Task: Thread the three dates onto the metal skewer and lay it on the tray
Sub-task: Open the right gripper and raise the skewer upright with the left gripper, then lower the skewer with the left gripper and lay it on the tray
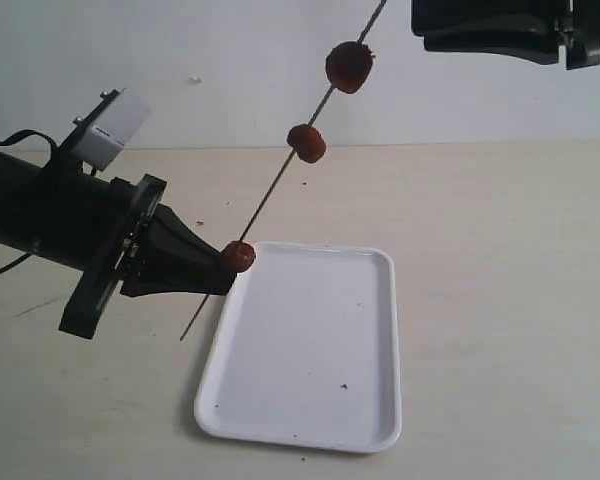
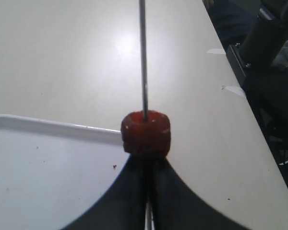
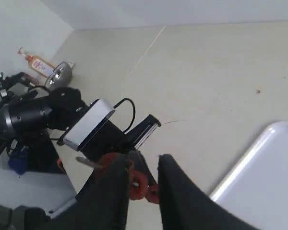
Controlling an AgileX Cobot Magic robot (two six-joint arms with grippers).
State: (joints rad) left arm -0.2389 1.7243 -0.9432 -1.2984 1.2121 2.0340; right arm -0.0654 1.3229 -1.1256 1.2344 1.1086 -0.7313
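Note:
The metal skewer [image 1: 270, 195] slants up from my left gripper [image 1: 225, 270], which is shut on its lower part. One date [image 1: 238, 256] rests against the left fingertips, over the near-left rim of the white tray [image 1: 310, 340]. A second date [image 1: 306, 143] and a third date [image 1: 349, 66] sit higher on the rod. The left wrist view shows that lowest date [image 2: 146, 133] on the skewer [image 2: 143, 57], right above the left gripper [image 2: 146, 160]. My right gripper [image 3: 144, 160] is mostly shut, with two dates [image 3: 139, 184] seen through its gap. Its dark housing [image 1: 490, 30] is at the top right.
The tray [image 2: 38, 182] carries a few dark specks. A bottle [image 3: 36, 62] and a round metal object [image 3: 57, 75] stand beyond the table's edge. Dark robot framework [image 2: 273, 72] lines the table's near side. The skewer's lower end [image 1: 185, 335] pokes out below the left gripper.

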